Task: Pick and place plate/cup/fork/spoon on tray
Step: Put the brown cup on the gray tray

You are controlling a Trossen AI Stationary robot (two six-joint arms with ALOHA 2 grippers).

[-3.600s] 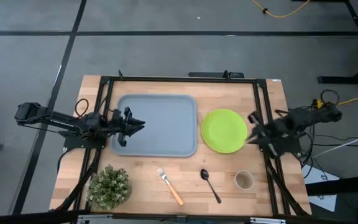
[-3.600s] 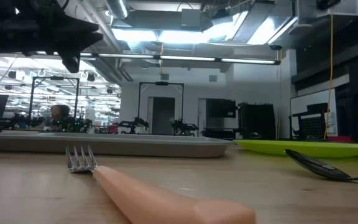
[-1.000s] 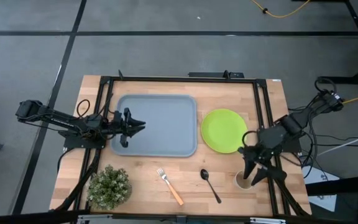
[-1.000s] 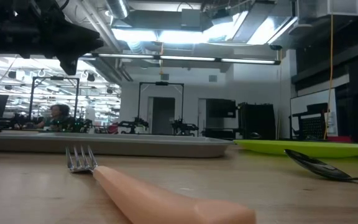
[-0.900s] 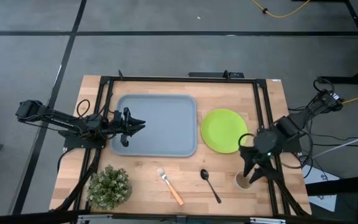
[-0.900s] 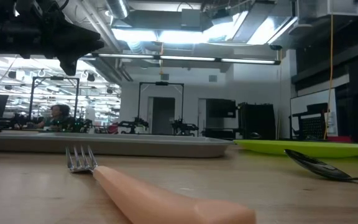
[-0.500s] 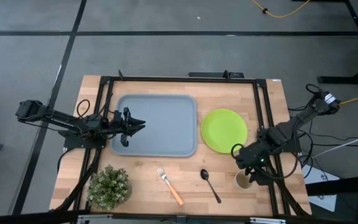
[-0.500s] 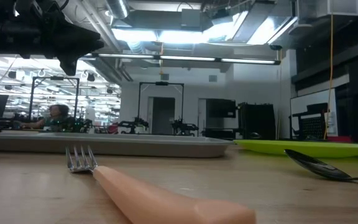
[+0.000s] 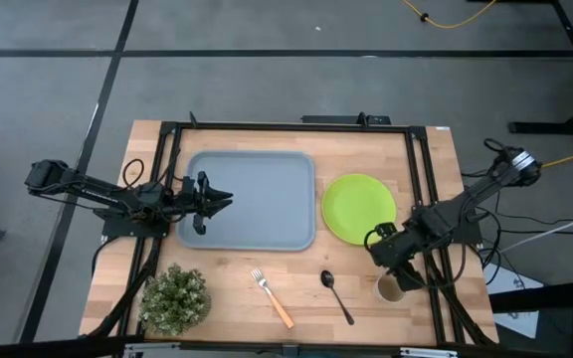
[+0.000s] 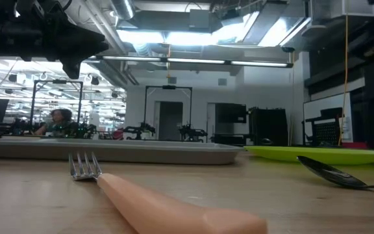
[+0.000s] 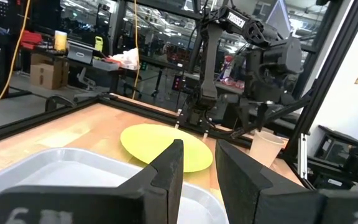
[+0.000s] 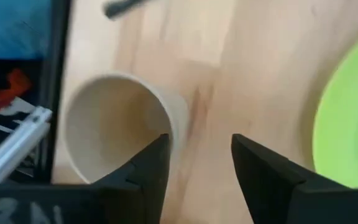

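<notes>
The grey-blue tray [image 9: 252, 156] lies at the table's far left. Right of it lies the lime-green plate [image 9: 358, 209]. Along the near edge lie the orange-handled fork [image 9: 272, 298] and the dark spoon [image 9: 336, 295], and the beige cup [image 9: 390, 289] stands upright at their right. My right gripper [image 12: 197, 152] hovers open over the cup [image 12: 114, 124], pointing down. One finger stands beside the cup's rim, on the side toward the plate [image 12: 347, 118]. My left gripper [image 11: 197, 165] hangs over the tray's left edge, its fingers a little apart and holding nothing.
A small potted plant [image 9: 175, 296] stands at the table's near left corner. Black frame rails run along the table's left, right and far sides. Bare wood lies between the tray and the cutlery.
My right gripper has moved down and toward the table's near edge to above the cup. It has turned from pointing toward the table's left to pointing down. The cup and the other things have kept still.
</notes>
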